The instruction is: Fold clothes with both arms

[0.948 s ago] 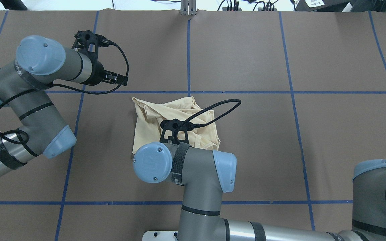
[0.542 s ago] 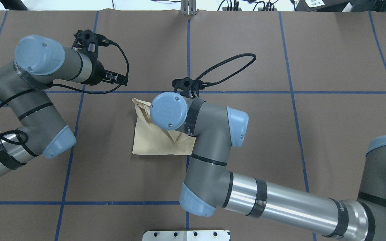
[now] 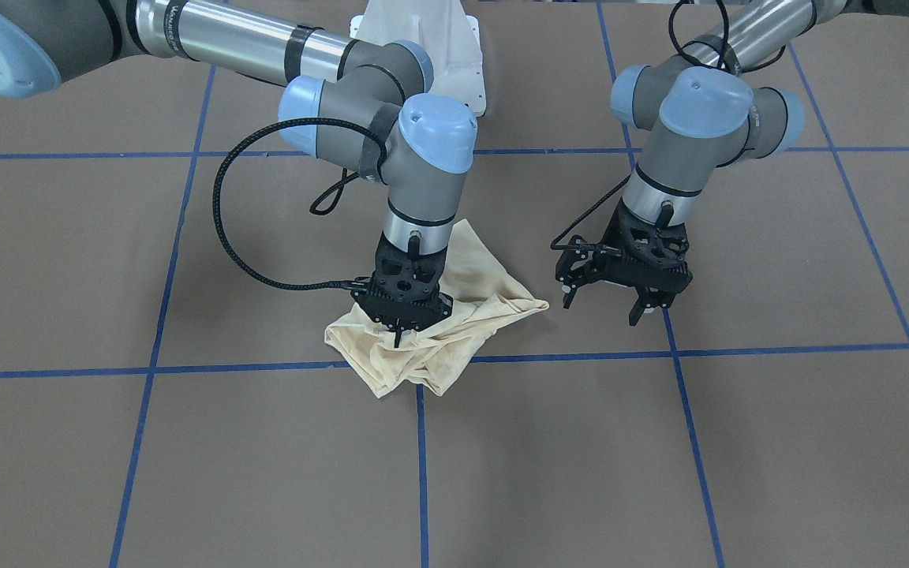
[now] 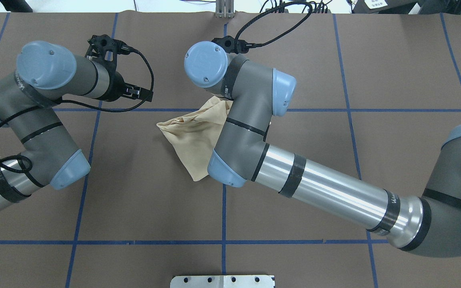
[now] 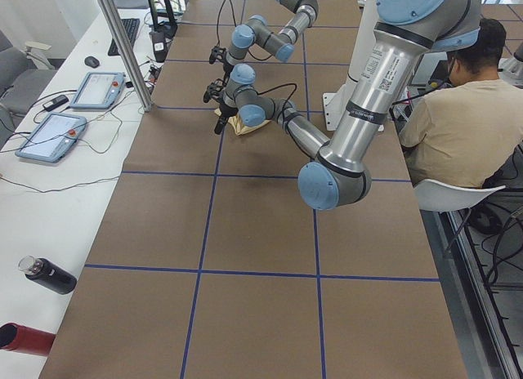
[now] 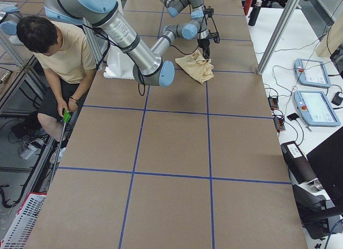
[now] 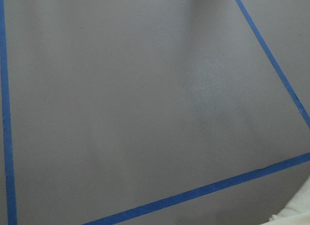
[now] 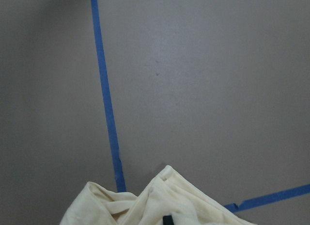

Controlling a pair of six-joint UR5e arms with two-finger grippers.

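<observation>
One cream T-shirt (image 3: 494, 304) lies bunched across a blue tape line (image 3: 265, 368), its outer edge nipped in the closed right gripper (image 3: 398, 335), probably to carry a fold over. Beside it the left gripper (image 3: 601, 309) hovers wide apart, empty.

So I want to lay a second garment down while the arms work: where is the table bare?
The table is bare all along the side away from the operators, beyond the blue tape line that the T-shirt overlaps. Crowded: the centre, where the right gripper is shut on the T-shirt and the open left gripper hangs beside it.
</observation>
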